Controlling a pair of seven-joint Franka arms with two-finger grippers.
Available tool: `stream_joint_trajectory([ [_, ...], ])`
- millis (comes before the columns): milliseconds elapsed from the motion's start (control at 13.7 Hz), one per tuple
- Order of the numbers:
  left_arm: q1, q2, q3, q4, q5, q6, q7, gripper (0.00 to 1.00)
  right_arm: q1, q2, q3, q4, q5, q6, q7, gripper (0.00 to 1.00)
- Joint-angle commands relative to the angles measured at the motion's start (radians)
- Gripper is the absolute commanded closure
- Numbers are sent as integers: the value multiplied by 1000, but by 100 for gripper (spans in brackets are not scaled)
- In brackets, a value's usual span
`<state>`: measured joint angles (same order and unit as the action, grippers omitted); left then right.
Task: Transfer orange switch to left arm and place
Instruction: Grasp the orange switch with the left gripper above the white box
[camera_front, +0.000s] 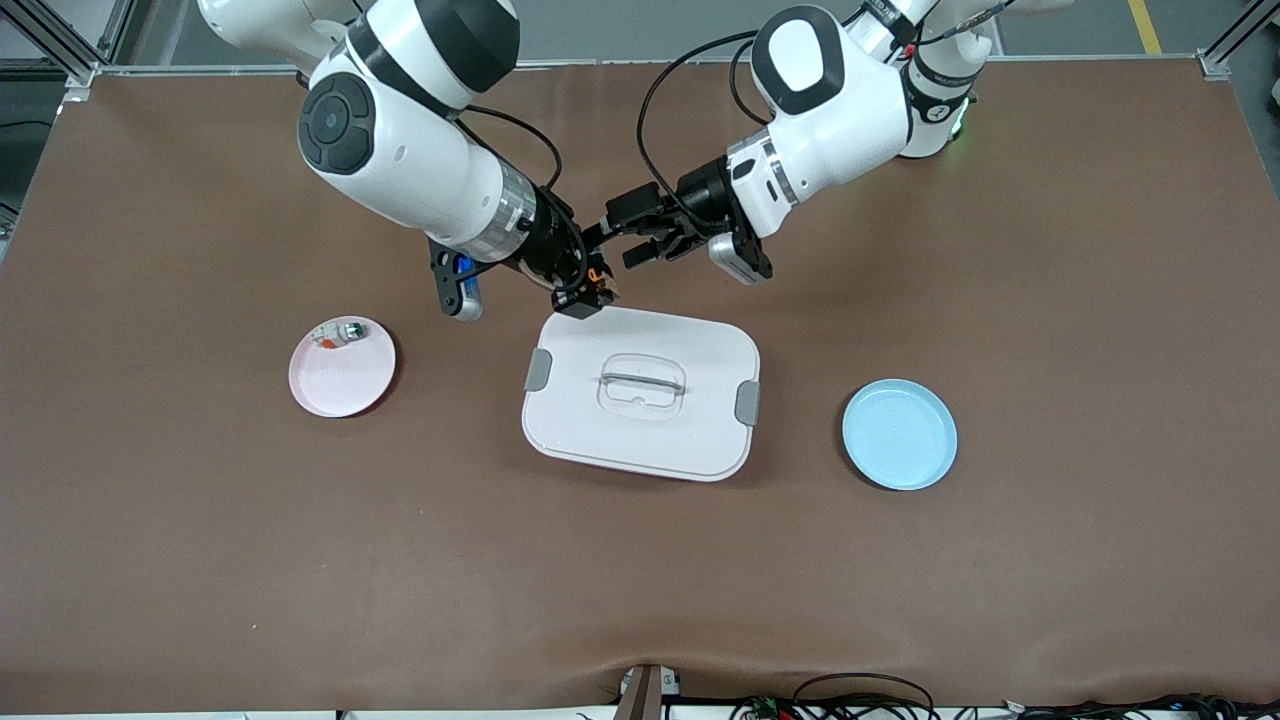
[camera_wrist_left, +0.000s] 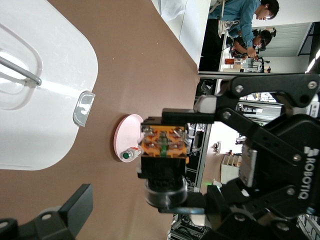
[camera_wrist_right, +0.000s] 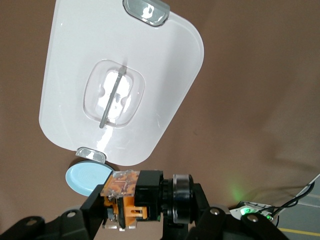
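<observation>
The box (camera_front: 641, 392) sat in the middle of the brown table (camera_front: 1050, 250), its lid shut, a grey latch at each short end and a clear recessed handle in the top. Bare tabletop lay open all round it, with the widest stretch between the box and the table edge nearest the front camera. Both grippers hung over the strip of table just past the box's edge on the robots' side, well above that rim.

The right gripper (camera_front: 592, 292) was clamped on the orange switch (camera_front: 598, 283), which was up in the air above the box's corner toward the right arm's end; the right wrist view showed its black body and orange part pinched between the two fingers. The left gripper (camera_front: 640, 235) stood just beside it with its fingers spread wide, holding nothing, and its own wrist view looked straight onto the switch.

A pink plate (camera_front: 342, 367) lay toward the right arm's end of the table and held a small white part with a green cap (camera_front: 344, 333) near its rim. A blue plate (camera_front: 899, 434) lay toward the left arm's end, with nothing on it
</observation>
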<state>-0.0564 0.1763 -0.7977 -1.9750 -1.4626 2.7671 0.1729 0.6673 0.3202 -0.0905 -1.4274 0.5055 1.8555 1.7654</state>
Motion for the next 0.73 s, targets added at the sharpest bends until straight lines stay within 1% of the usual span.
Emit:
stream_joint_trajectory([
  [0, -2, 22, -11, 15, -5, 32, 37, 0, 9, -3, -6, 10, 28, -4, 31, 100],
  [73, 0, 22, -11, 15, -5, 32, 40, 0, 9, -3, -6, 10, 28, -9, 35, 100],
  [146, 0, 22, -11, 13, -5, 32, 46, 10, 11, -3, -6, 10, 28, -10, 35, 100],
  [220, 0, 22, -11, 13, -5, 32, 46, 26, 11, -3, -6, 10, 28, -12, 37, 100],
  [366, 0, 19, -11, 13, -5, 32, 46, 55, 11, -3, 14, 9, 28, -10, 40, 100],
  [512, 0, 18, -11, 13, -5, 34, 46, 75, 11, -3, 15, 5, 28, -12, 48, 100],
  [659, -3, 18, -11, 13, -7, 52, 46, 92, 12, -3, 18, 5, 28, -12, 54, 100],
])
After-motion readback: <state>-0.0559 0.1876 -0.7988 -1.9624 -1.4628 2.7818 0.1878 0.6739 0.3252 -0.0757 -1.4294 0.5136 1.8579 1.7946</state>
